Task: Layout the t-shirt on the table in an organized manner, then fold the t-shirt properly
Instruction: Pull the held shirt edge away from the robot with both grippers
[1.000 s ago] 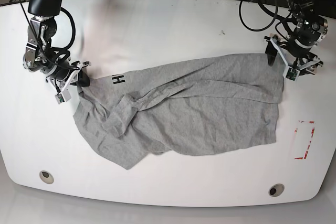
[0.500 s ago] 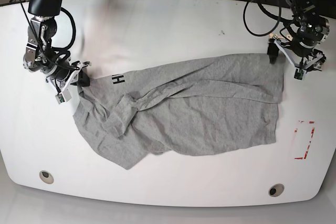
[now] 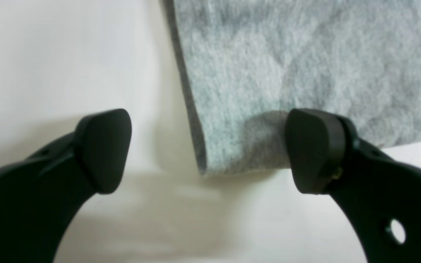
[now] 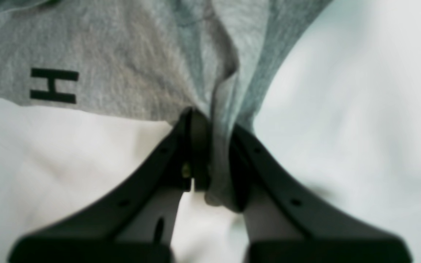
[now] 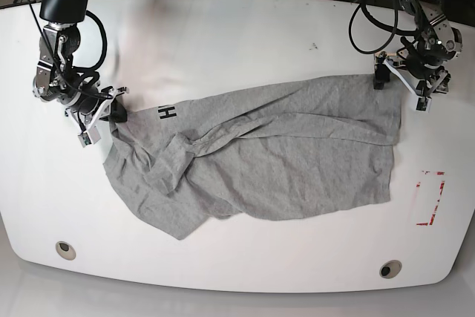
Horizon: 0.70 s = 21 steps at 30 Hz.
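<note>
Across the middle of the one white table [image 5: 237, 42] lies a single grey t-shirt [image 5: 274, 154], spread wide but rumpled, with a twisted fold running through its centre and a loose flap hanging toward the near left. Its black letter mark [image 5: 168, 113] sits at the far edge on the left side. Two arms work at it, one at each end. On the scene's left, the right gripper [image 4: 210, 160] has its jaws pressed together on a bunched wad of the shirt's fabric, just right of the letter H [image 4: 53, 85] in the wrist view. On the scene's right, the left gripper [image 3: 208, 149] stands with its jaws spread wide at the shirt's far right corner; one fingertip [image 3: 314, 149] rests against the cloth edge, the other is over bare table, and the corner lies flat between them, unheld. Dark cables [image 5: 371, 24] loop over the table's far right edge behind that arm. A red dashed rectangle [image 5: 430, 198] marks the right side, apart from the shirt's hem. Two round grey grommets are set near the front edge, one at the left [image 5: 65, 249] and one at the right [image 5: 390, 269].
</note>
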Each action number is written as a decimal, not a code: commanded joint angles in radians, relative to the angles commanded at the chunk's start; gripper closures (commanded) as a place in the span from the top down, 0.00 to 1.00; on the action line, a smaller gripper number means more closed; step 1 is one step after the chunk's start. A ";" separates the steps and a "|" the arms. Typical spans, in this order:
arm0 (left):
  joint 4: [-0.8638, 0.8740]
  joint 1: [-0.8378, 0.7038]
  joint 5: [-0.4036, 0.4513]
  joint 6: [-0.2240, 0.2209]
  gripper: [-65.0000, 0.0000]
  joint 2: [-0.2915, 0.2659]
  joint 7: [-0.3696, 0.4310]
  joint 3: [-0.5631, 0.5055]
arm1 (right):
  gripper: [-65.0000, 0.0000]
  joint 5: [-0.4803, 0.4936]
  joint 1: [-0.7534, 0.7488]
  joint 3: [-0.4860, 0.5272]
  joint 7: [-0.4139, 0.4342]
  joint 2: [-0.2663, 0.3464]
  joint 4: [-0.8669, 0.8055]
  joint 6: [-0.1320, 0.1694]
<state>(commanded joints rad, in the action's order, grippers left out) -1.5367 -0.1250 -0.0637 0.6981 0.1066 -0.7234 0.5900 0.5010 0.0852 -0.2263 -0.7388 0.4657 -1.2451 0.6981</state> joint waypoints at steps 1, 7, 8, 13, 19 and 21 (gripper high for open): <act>0.008 0.000 0.000 0.000 1.00 0.002 0.000 -0.008 | 0.03 0.000 0.000 0.000 0.000 0.000 0.000 0.000; 0.025 -0.002 0.000 0.000 1.00 0.002 0.000 -0.023 | 0.03 0.000 0.000 0.000 0.000 0.000 0.000 0.000; 0.025 -0.002 0.000 0.000 1.00 0.000 0.000 -0.023 | 0.03 0.000 0.000 0.000 0.000 0.000 0.000 0.000; 0.025 -0.002 0.002 0.000 1.00 0.000 0.000 -0.023 | 0.03 0.003 0.000 0.000 -0.002 0.000 0.000 0.000; 0.029 -0.002 0.006 0.000 0.64 0.003 0.000 -0.026 | 0.03 0.003 0.000 -0.005 -0.002 0.002 0.000 0.000; 0.038 -0.002 0.006 0.000 0.48 0.005 0.000 -0.041 | 0.03 0.003 0.000 -0.005 -0.002 0.003 0.000 0.000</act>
<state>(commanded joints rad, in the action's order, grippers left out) -1.4983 -0.1266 -0.0575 0.6981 0.1112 -0.7234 0.5485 0.5040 0.0852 -0.2309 -0.7403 0.4687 -1.2451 0.6981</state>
